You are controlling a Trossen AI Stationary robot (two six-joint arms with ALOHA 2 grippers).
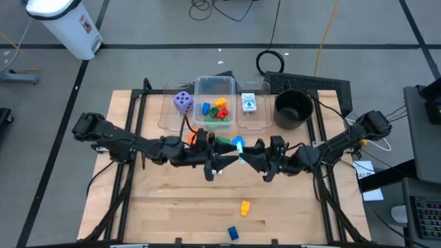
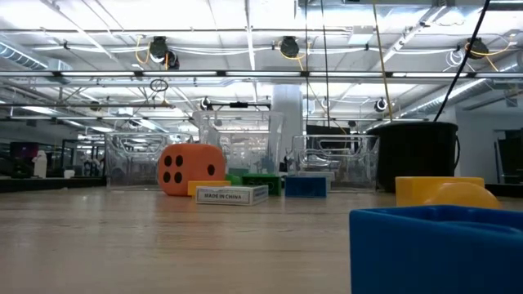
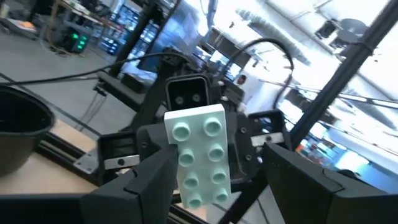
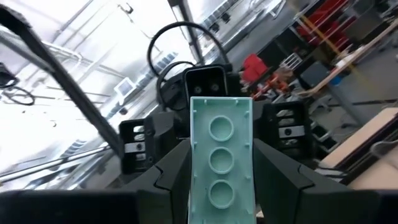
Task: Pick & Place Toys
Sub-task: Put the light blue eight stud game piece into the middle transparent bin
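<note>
While both grippers meet mid-table, teal block (image 1: 238, 145) between.

Teal studded block (image 1: 238, 145); purple dotted die (image 1: 182, 102); orange die (image 2: 189, 170), black dots; yellow block (image 1: 244, 207); black pot (image 1: 293, 108)

Wooden table (image 1: 165, 200), yellow block (image 1: 244, 207), blue block (image 1: 233, 233), orange die (image 2: 189, 170), clear tub (image 1: 215, 89), black pot (image 1: 293, 108)

Pale teal studded block (image 3: 202, 155) stands between dark fingers (image 3: 149, 183), black pot (image 3: 18, 134) beside.
</note>
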